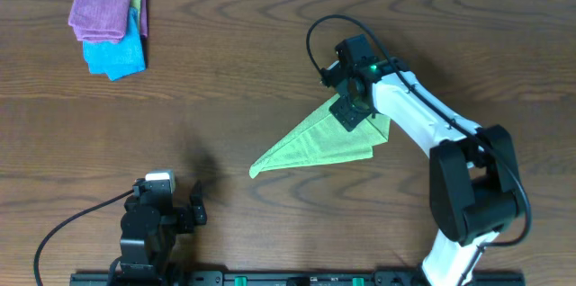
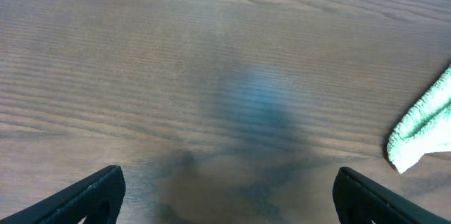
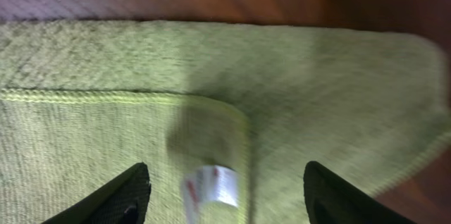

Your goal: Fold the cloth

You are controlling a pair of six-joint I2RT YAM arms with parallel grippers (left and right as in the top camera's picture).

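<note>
While we look down from above, the cloth (image 1: 324,142) lies folded into a triangle on the brown wooden surface (image 1: 270,70), right of centre, with its long point reaching toward the lower left. The right fingers (image 1: 349,111) hang over the cloth's upper corner; from this height we cannot tell whether they touch it. The left fingers (image 1: 195,210) sit near the front edge on the left, well apart from the cloth. At the far left, a purple cloth (image 1: 106,12) lies on top of a blue cloth (image 1: 117,55).

From the left wrist, we see the two fingers spread wide at the bottom corners, with only wood between them. A rounded corner of the cloth shows at the right edge, off to the side of the fingers and not touching them.

From the right wrist, we see the fingers spread apart too, gripping nothing, one on each side low in the picture. The cloth fills nearly the whole view beneath them. A stitched edge of the upper layer runs across and bends down between the fingers. A small white tag (image 3: 211,185) lies there, somewhat blurred.
</note>
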